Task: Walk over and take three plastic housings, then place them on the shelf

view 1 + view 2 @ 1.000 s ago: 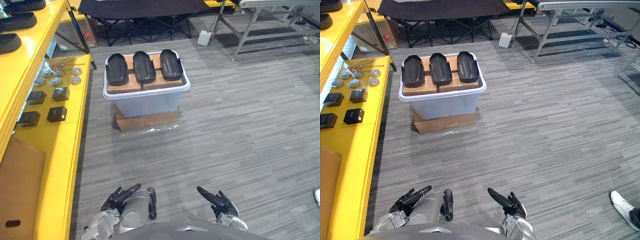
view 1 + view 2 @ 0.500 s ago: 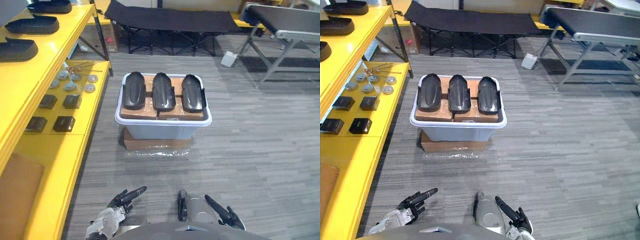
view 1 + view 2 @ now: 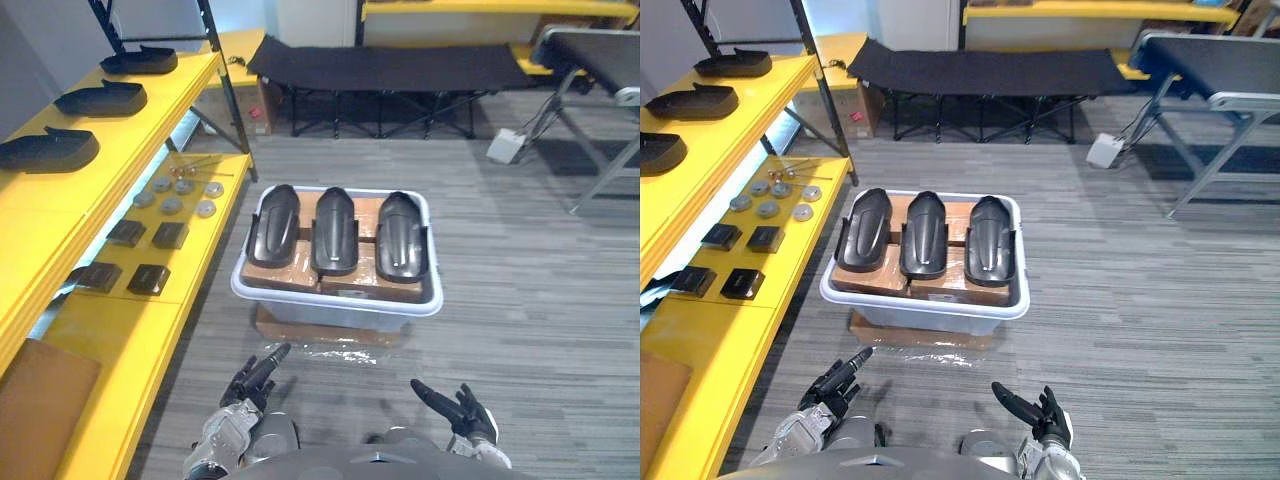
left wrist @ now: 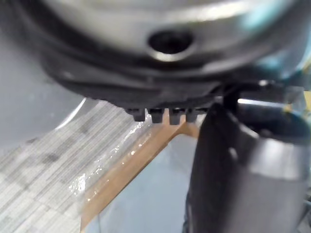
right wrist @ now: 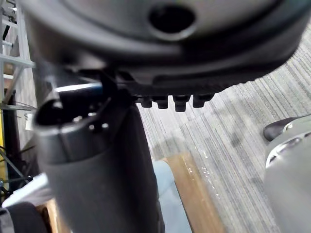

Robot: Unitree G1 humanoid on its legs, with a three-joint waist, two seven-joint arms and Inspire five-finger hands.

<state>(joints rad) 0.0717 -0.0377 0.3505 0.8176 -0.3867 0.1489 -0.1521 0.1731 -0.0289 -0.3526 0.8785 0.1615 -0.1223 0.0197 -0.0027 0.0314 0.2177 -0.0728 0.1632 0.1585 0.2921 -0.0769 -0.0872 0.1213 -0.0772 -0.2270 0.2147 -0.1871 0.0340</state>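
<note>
Short of bin (image 3: 330,303) with three housings (image 3: 333,235), left hand (image 3: 248,387) and right hand (image 3: 458,410) hover low, fingers (image 3: 268,360) straight, empty.

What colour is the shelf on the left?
Bright yellow; the shelf shows best in the left eye view.

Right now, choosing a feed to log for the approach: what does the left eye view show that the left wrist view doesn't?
Left eye view adds three black housings side by side atop the white bin, the yellow shelf to the left and the open right hand. Left wrist view adds nothing new. Both share the open left hand, the bin's wall, the cardboard beneath it and clear film.
</note>
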